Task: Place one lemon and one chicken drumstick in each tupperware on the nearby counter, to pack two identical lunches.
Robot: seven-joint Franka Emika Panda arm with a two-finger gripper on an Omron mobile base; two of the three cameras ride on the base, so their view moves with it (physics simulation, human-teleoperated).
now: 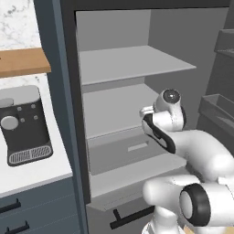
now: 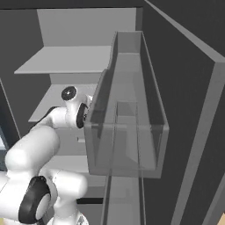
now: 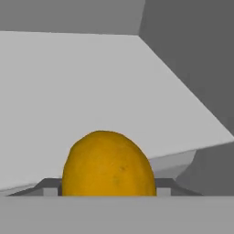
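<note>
Lemon (image 3: 109, 163): yellow-orange, clasped between the tool's jaws | Arm: reaching into open grey fridge, above a shelf (image 1: 123, 109) | Worktop (image 1: 43, 171): white, carries black coffee machine (image 1: 25, 125)

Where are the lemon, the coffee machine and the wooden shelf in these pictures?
lemon (image 3: 109, 164): hand view, middle of its yellow-orange skin.
coffee machine (image 1: 25, 125): left base view, its dark front panel.
wooden shelf (image 1: 23, 61): left base view, its top surface.

I can't see the bottom of the lemon (image 3: 109, 164) in my hand view; it is cut off low down. The fingertips are hidden behind it. On the left, the coffee machine (image 1: 23, 123) is cut by the edge.
</note>
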